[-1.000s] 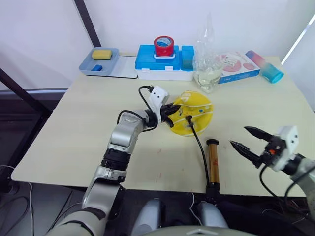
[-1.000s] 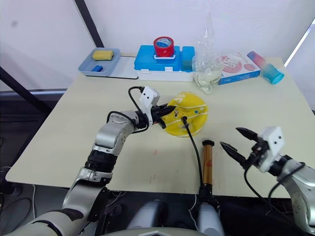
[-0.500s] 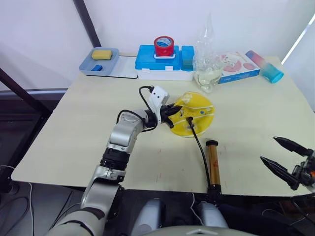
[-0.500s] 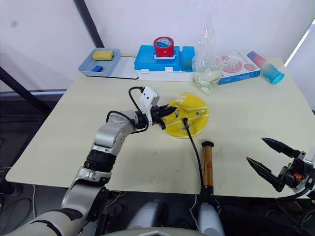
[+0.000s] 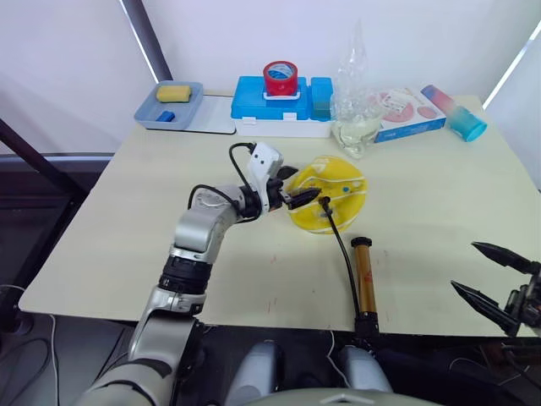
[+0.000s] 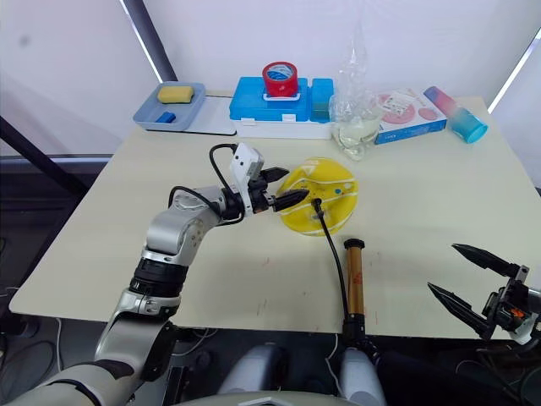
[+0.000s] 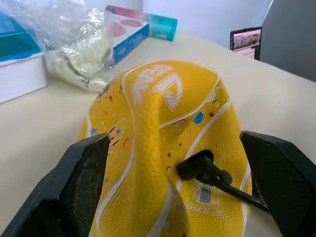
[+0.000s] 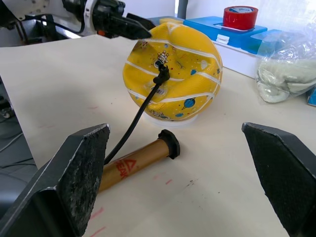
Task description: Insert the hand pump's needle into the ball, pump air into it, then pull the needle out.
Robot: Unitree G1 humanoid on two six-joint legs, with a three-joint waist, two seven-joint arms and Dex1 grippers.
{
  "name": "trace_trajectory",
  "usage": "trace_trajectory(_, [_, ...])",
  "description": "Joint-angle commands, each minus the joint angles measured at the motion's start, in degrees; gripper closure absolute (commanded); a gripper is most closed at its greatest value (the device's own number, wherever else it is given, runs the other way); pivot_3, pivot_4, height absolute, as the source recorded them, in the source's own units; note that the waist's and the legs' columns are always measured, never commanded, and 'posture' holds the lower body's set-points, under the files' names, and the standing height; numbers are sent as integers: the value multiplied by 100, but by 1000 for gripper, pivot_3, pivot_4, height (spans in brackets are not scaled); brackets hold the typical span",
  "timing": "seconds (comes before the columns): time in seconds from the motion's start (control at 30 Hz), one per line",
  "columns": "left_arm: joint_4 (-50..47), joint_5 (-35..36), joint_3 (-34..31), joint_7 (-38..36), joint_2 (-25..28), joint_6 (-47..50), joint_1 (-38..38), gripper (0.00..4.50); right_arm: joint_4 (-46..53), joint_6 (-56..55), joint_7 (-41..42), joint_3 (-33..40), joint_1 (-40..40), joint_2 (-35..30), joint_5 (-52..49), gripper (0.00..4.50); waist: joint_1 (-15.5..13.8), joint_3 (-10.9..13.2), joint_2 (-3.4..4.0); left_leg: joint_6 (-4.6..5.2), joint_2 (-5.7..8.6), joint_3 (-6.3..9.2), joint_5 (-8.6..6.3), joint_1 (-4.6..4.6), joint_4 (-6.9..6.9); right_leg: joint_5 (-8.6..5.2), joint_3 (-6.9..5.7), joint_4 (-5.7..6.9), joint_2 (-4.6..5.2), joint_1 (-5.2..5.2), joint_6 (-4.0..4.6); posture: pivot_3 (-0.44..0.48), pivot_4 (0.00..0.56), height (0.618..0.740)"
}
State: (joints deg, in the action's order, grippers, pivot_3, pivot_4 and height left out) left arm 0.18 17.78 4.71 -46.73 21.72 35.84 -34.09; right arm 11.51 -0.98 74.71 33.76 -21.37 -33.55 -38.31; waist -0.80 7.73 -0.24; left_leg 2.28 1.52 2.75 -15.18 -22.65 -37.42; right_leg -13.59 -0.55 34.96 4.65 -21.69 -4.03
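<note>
Right gripper (image 6: 478,284) raised over near right part of table (image 5: 127,245), 2 black fingers spread wide, nothing between them. Well apart from pump and ball.

Hand pump (image 5: 364,277) lying flat near front edge of table, roughly centre, bronze-gold barrel with black caps at both ends, long axis running near to far. Red triangle mark on barrel seen from right wrist view. Thin black hose (image 5: 341,245) running from pump up to ball.

Ball (image 5: 331,194) mid-table, just beyond pump's far end. Yellow with white seam lines and small coloured printed marks; sagging, dented, a sharp crease folded along its top. Needle (image 8: 161,73) with small black fitting seated in ball's near face, hose bending away from it.

Left gripper (image 5: 303,192) at ball's left edge, fingers parted, one to either side of the folded rim; contact with ball not clear. Left arm stretched forward across table, elbow bent, wrist turned toward ball.

Far edge of table: grey tray (image 5: 172,105), blue box (image 5: 283,106) with red tape roll (image 5: 281,78) on top, clear bag (image 5: 358,110), blue cup (image 5: 467,125) on its side.
</note>
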Motion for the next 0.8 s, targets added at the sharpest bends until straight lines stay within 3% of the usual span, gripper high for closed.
trace_trajectory(0.03, [-633, 423, -400, -619, 700, 114, 345, 31, -108, -185, 132, 100, -61, -98, -64, 0, 1, 2, 3, -1, -4, 0, 0, 0, 0, 0, 1, -1, -1, 0, 1, 0, 150, 737])
trace_trajectory(0.17, [-770, 793, -631, -1772, 1582, -428, 1054, 31, -274, -277, 227, 114, -81, -147, -68, 0, 1, 13, 21, -2, -10, -6, 0, 5, 3, -9, 7, -1, 23, -4, 21, 0, 150, 737])
trace_trajectory(0.4, [-621, 1155, -1122, -2805, 2330, -955, 1985, 31, -325, -355, 231, 123, -180, -161, -49, 0, -50, 17, 24, 22, -7, -10, -15, 8, -5, -13, 6, -3, 43, -1, 27, 0, 150, 737])
trace_trajectory(0.63, [-437, 1231, -1420, -3346, 2724, -1446, 2665, 31, -345, -444, 231, 192, -352, -166, -60, 0, -29, 16, 24, 49, -9, -67, -32, 9, -2, -12, 43, -3, 57, -18, 25, 0, 150, 737])
trace_trajectory(0.8, [-601, 1184, -1267, -3235, 2613, -1552, 2859, 31, -377, -501, 297, 211, -441, -190, -92, 0, -26, 15, 21, 79, -15, -138, -49, 16, -3, -10, 47, -2, 90, -33, 21, 0, 150, 737])
